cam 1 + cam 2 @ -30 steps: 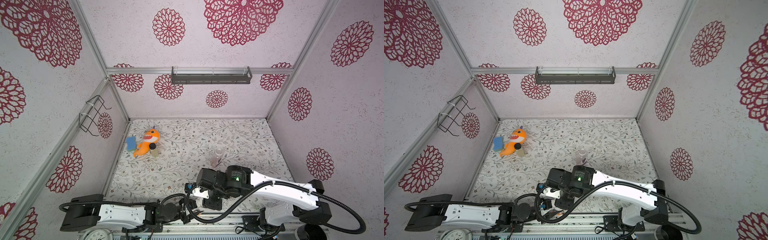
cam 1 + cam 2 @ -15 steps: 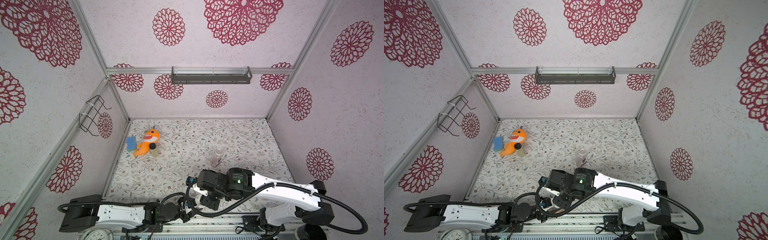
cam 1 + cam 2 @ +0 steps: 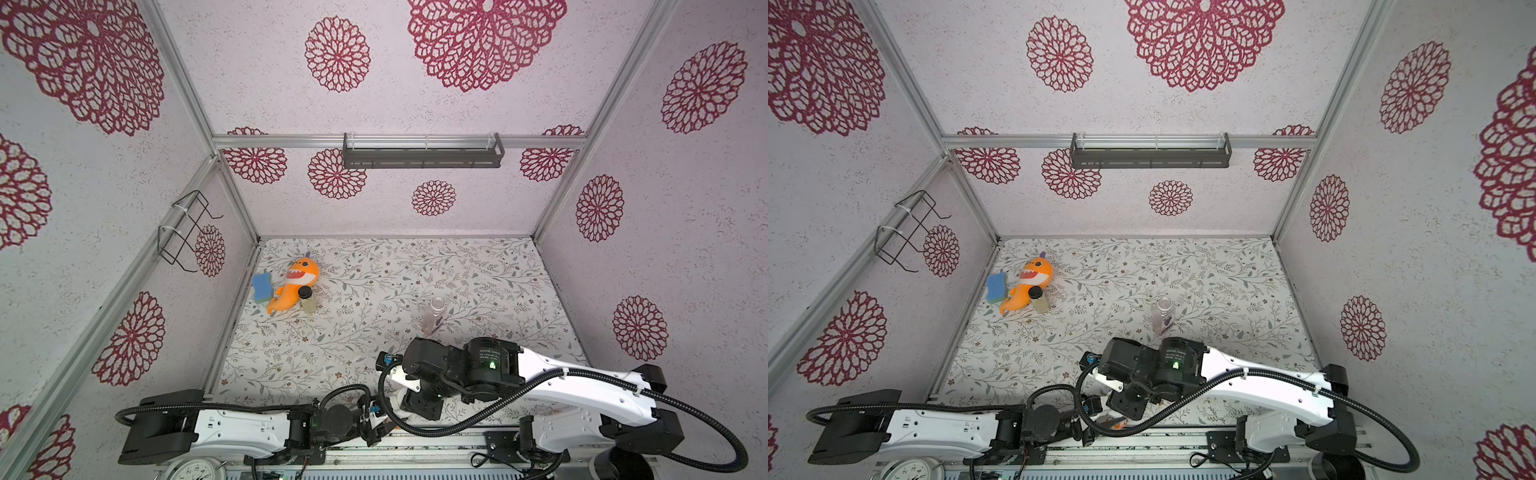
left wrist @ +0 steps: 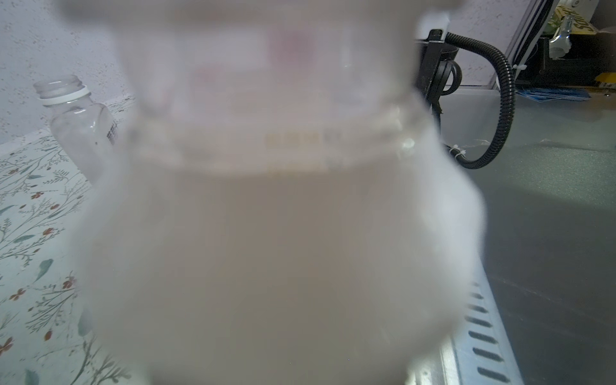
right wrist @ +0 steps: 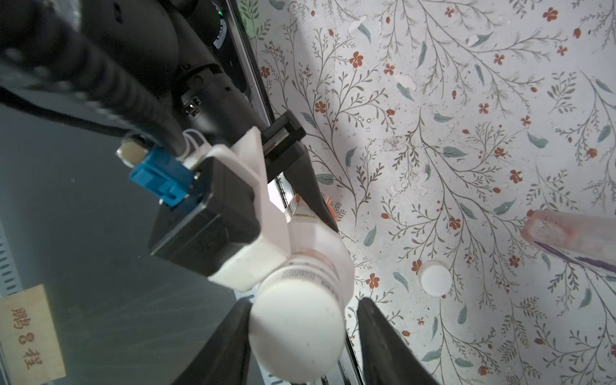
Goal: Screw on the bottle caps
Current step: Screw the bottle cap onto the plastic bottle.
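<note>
at 6 o'clock edge of table [image 3: 353, 332] left pincer [image 5: 301, 221] clamps orange bottle [image 5: 320, 256]; right pincer [image 5: 303, 310] open round its white cap [image 5: 296, 333], not clamped. bottle likely light, thin-walled, slick: hold mid-body, take cap by rim. grape bottle [image 3: 434, 314] uncapped at 1 o'clock, loose cap [image 5: 435, 278] between

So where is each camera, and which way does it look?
Top views: high at the front, looking down onto the floral table; left arm and right arm show.
Left wrist: pressed against the blurred orange-label bottle; a black cable shows.
Right wrist: looks down on the left gripper holding that bottle, white cap on; the open right gripper shows.
Shared: all see the uncapped grape bottle.
</note>
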`<state>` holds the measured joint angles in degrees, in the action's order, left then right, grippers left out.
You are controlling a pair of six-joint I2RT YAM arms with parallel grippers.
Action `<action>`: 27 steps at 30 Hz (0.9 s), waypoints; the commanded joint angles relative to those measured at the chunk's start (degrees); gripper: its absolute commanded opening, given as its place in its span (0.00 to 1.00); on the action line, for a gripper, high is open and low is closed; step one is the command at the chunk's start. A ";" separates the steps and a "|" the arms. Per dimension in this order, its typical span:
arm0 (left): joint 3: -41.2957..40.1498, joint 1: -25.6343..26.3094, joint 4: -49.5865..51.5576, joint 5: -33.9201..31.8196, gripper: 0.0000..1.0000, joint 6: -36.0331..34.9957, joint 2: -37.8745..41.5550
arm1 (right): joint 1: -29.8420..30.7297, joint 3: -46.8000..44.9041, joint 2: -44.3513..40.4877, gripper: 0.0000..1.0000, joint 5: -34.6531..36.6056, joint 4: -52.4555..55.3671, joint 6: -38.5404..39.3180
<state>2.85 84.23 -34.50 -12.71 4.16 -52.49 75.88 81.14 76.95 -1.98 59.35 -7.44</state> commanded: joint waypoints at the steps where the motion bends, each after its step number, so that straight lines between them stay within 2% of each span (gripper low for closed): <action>1: 1.36 -0.14 -1.98 1.88 0.43 -0.06 -0.06 | -1.07 2.77 -2.07 0.56 -0.25 0.56 1.29; 7: 1.45 -0.17 -1.96 2.34 0.43 0.14 -0.11 | -4.43 2.27 -3.88 0.56 -4.25 -0.05 -0.37; 17: 1.11 -0.52 -1.81 1.85 0.43 0.16 0.76 | -4.43 -1.72 -5.45 0.51 -7.35 -1.05 -0.29; 27: -0.63 -0.64 -2.37 -1.31 0.42 -0.38 5.43 | -6.84 -8.46 -6.59 0.49 -6.09 -3.62 -0.73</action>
<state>2.09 83.96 -31.44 -12.56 4.19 -49.39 69.47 73.89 69.87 -8.54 54.87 -7.64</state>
